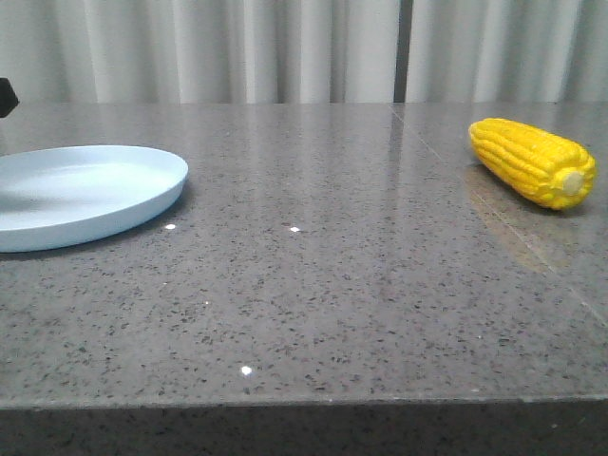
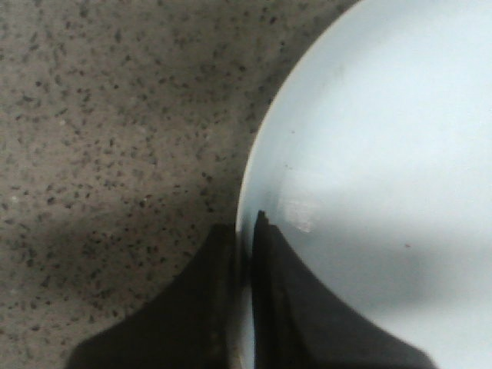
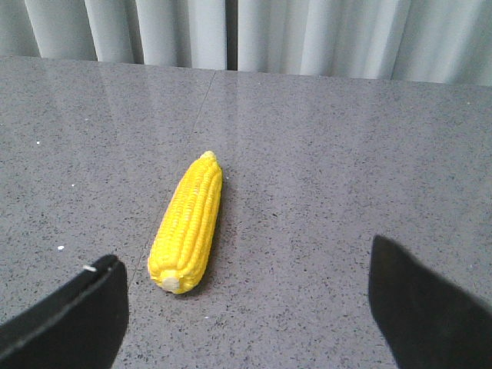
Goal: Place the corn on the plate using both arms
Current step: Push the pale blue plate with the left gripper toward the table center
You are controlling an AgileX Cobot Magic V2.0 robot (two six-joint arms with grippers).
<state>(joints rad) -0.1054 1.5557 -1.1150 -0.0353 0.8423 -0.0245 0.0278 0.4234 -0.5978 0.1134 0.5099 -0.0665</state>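
1 corn [image 1: 532,161], 1 plate [image 1: 85,195], 2 claws: left claw [image 2: 244,254] & right claw [image 3: 246,307].

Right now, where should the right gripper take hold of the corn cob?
Probably at the mid-length of the corn cob, fingers either side across its width, coming from above. It lies flat on the table and tapers toward the tip, so the middle is the steadiest hold. The right gripper is open.
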